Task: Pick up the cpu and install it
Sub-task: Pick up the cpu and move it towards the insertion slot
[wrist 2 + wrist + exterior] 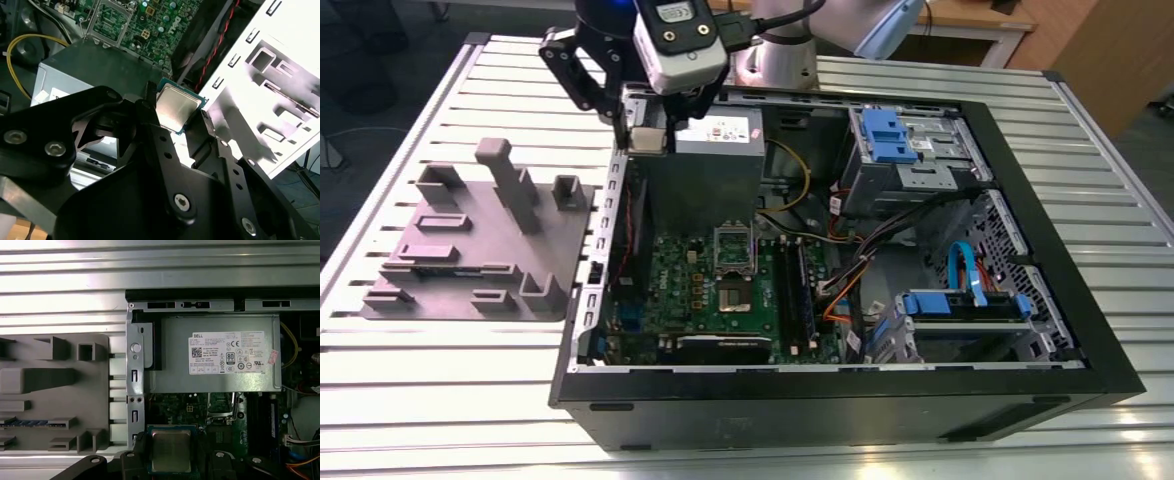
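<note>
The cpu [176, 106] is a small square chip with a silvery top and a thin dark rim. My gripper [177, 111] is shut on it, one black finger [148, 98] on each of two opposite edges. In the first wrist view the cpu [171, 450] hangs over the motherboard's edge, short of the open socket [221, 403]. In the exterior view my gripper [646, 135] hovers above the case's far corner on the exterior view's left, beside the power supply [715, 132]. The socket [734, 252] lies further into the case on the green motherboard.
The open black computer case [854, 400] lies on a slatted metal table [427, 420]. A grey plastic plate [474, 240] with upright blocks sits on the exterior view's left. Cables [854, 270], blue drive bays [901, 135] and memory sticks [801, 290] crowd the case.
</note>
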